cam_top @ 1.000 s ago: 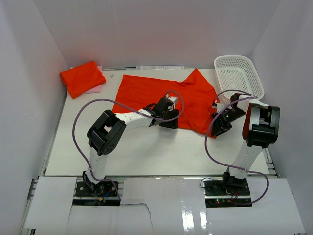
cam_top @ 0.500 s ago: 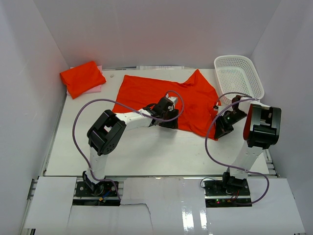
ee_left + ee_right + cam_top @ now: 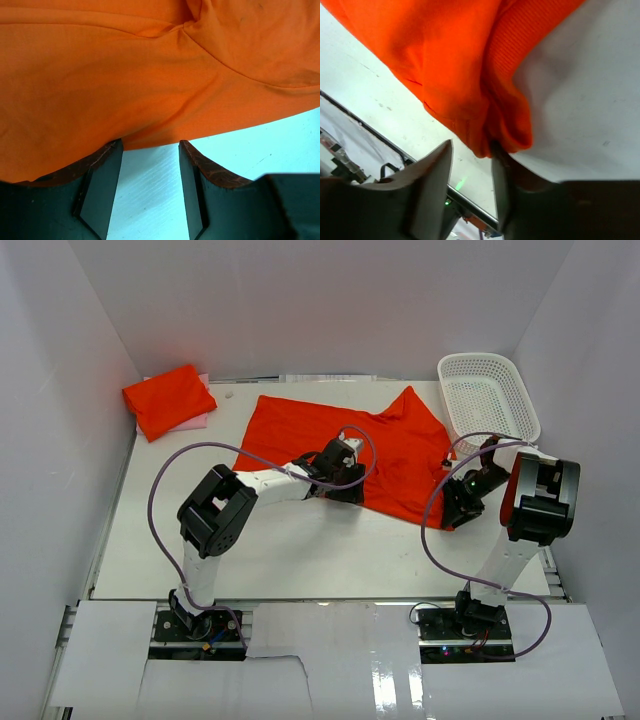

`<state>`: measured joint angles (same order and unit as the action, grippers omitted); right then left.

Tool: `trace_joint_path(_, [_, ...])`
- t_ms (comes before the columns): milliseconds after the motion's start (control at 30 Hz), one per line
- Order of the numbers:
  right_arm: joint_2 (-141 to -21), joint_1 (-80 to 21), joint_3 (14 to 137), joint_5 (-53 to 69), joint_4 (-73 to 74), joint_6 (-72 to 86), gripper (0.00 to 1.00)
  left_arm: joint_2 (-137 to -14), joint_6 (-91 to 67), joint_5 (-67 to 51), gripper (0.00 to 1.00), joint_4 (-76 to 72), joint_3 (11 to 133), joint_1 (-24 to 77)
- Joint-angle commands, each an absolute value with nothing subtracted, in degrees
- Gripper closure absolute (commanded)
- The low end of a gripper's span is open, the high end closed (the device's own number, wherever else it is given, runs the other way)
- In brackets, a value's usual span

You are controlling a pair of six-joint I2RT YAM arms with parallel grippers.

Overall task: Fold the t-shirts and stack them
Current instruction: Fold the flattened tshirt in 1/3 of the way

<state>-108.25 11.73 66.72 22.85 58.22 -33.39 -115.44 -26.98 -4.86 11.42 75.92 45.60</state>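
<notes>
Now | left fingers [image 3: 100, 192] apart at spread t-shirt [image 3: 330, 430] hem | right fingers [image 3: 431, 192] apart at its edge | basket [image 3: 488, 395] beside them

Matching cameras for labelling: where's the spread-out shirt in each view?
Top external: spread-out shirt mid-table, left of the basket.
Left wrist: shirt fills the upper half.
Right wrist: shirt runs from top left to centre, a bunched edge hanging down.
Shared landmark: the white table, bordering the shirt in all three.
</notes>
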Motion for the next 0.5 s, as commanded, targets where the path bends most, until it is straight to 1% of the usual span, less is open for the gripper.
trace_joint_path(0, [-107.41, 12.57, 66.88, 18.11, 59.33, -36.47, 0.50, -113.64, -26.28, -3.87, 0.39, 16.17, 73.92, 45.97])
trace_joint_path(67, [-105.39, 12.66, 67.76, 18.28, 59.76, -36.39, 0.45, -113.29, -26.37, -4.04, 0.39, 16.17, 73.83, 45.97])
trace_joint_path(333, [-103.36, 13.01, 76.63, 19.77, 64.34, -35.34, 0.44, -110.22, -28.12, -5.27, 0.39, 16.43, 71.11, 46.32])
trace_joint_path(467, [-104.23, 13.01, 78.83, 23.89, 65.13, -35.16, 0.44, -108.55, -29.88, -5.71, 0.39, 16.61, 68.65, 46.76])
